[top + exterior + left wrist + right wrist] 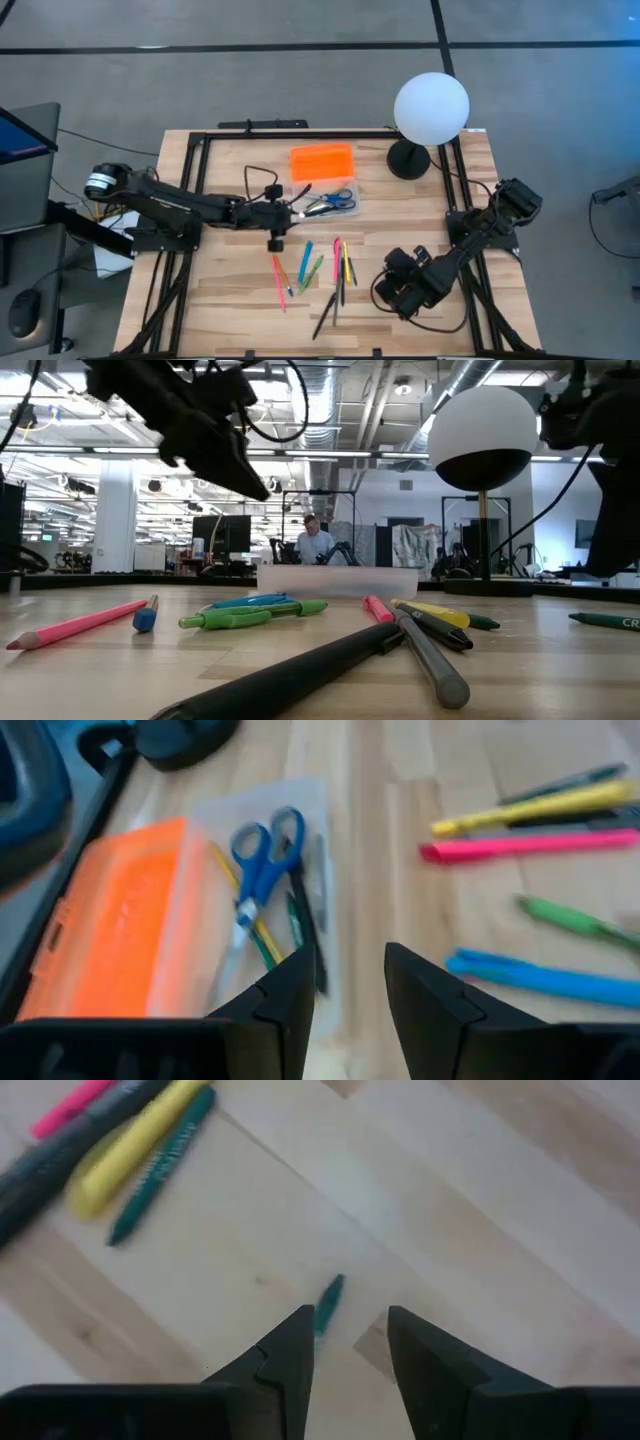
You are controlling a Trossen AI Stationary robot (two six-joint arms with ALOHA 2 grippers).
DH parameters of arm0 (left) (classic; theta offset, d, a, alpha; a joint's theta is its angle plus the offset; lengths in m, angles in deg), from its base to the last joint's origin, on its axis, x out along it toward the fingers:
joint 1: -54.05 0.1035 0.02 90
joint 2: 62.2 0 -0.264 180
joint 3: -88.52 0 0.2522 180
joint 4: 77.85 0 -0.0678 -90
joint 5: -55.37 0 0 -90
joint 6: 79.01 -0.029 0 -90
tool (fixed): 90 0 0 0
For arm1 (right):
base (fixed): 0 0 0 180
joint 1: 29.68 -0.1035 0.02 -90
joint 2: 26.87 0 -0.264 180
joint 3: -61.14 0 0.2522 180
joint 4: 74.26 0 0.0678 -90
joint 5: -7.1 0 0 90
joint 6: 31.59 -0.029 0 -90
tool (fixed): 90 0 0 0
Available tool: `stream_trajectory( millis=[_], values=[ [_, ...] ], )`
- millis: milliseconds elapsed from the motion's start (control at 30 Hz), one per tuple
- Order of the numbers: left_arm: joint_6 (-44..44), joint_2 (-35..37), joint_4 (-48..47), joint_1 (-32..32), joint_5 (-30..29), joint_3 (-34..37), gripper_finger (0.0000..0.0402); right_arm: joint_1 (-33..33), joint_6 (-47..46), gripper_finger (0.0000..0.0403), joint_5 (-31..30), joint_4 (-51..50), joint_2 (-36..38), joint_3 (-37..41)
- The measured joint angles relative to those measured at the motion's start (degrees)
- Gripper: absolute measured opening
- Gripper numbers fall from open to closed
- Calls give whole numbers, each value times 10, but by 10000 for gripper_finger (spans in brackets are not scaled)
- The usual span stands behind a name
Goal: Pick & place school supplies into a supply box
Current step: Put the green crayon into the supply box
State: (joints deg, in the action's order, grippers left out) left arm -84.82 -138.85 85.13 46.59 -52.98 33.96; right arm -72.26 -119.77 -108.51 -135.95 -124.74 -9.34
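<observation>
My left gripper (291, 211) hangs just at the near edge of the supply box (215, 910), fingers parted with nothing between them; in its wrist view the two dark fingers (290, 995) frame bare wood and the clear tray's rim. I judge the step in hand to be clearing off from the box and going for the next item. To do that well I would lift straight up first, so a finger does not clip the tray wall or drag the black pen (305, 925) lying inside, then swing toward the loose pens and come down across one barrel, not along it.

Inside the tray I see the blue-handled scissors (262, 850) and a few thin pens; the orange lid (110, 935) lies folded open on the side away from the loose items.

Still on the table, in front of the box: a blue pen (550, 982), a green marker (570, 918), a pink marker (525, 845) and a yellow marker (530, 810). More lie nearer the front edge, including a pink pencil (279, 282).

My right gripper (404, 286) waits low near the front right, fingers partly apart and empty over the wood, a small green stub (328, 1302) just ahead of them. The white globe lamp (431, 107) stands at the far right, well clear.
</observation>
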Motion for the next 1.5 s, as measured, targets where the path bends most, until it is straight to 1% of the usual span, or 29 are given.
stream_trajectory(
  millis=[167,333,533,767,833,1067,1267,1300,1433,1500],
  values=[
    [50,21,-72,-30,-1,0,119,0,1,123,5,23,0,-5],
    [96,21,-111,-54,-3,0,119,1,1,123,17,47,0,-5],
    [117,21,-117,-83,-3,0,119,3,1,123,17,46,-5,-6],
    [132,21,-119,-110,-3,0,119,3,1,123,39,46,-24,1],
    [137,21,-120,-113,-3,0,119,3,1,123,50,59,-36,-1],
    [148,21,-125,-117,-3,0,119,2,1,123,99,55,-69,-3],
    [157,21,-125,-117,-3,0,119,6,9,123,139,47,-55,-2],
    [158,21,-125,-117,-3,0,119,8,16,123,150,46,-51,-1],
    [162,21,-125,-117,-2,0,119,23,43,123,227,27,-37,0],
    [166,21,-125,-117,-2,0,119,33,59,123,256,22,-37,0]
  ],
)
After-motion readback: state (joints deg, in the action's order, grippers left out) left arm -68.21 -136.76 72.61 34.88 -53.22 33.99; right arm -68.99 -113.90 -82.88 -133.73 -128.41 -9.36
